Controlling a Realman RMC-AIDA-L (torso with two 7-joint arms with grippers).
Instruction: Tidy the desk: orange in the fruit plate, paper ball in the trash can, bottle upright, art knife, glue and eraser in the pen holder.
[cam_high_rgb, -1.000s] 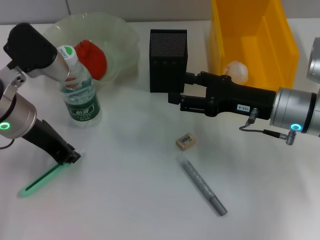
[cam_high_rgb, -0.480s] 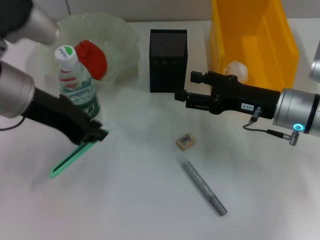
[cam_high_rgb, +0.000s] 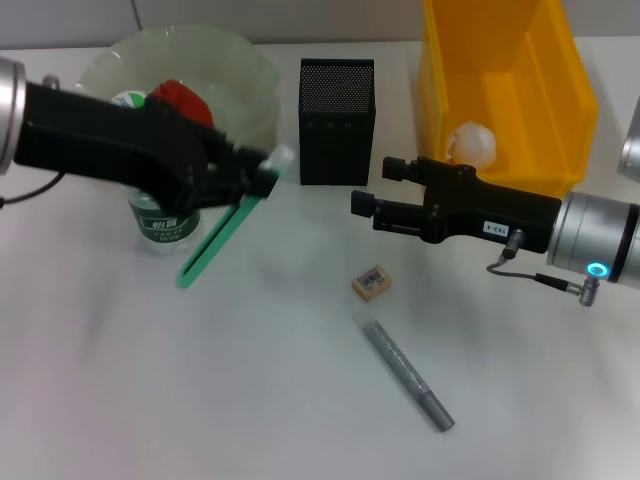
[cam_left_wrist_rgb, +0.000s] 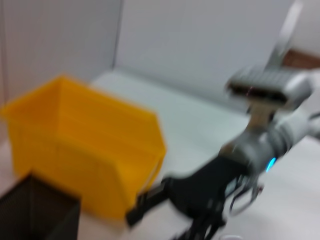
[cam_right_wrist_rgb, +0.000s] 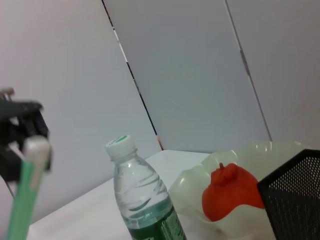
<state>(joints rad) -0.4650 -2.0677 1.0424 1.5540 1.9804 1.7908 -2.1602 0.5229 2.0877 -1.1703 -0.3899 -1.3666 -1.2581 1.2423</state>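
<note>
From the head camera I see my left gripper (cam_high_rgb: 258, 176) clamped on the art knife (cam_high_rgb: 218, 243), which hangs off the desk, slanting down toward 7 o'clock, its upper end just at 9 o'clock of the pen holder (cam_high_rgb: 337, 120). My right gripper (cam_high_rgb: 364, 203) reaches in from 3 o'clock with its fingers fully open, holding nothing, just at 5 o'clock of the pen holder.

Largest first: the white desk (cam_high_rgb: 250, 380) and a pale wall behind it. The trash can (cam_high_rgb: 510, 85) sits at 1 o'clock with the paper ball (cam_high_rgb: 472, 143) inside. The fruit plate (cam_high_rgb: 245, 75) sits at 11 o'clock with the orange (cam_high_rgb: 180, 100) in it. The pen holder stands between them. The bottle (cam_high_rgb: 158, 215) stands upright at 6 o'clock of the plate, partly behind my left arm. The glue (cam_high_rgb: 407, 372) lies flat near desk centre, at 5 o'clock of the eraser (cam_high_rgb: 371, 282), apart from it.
</note>
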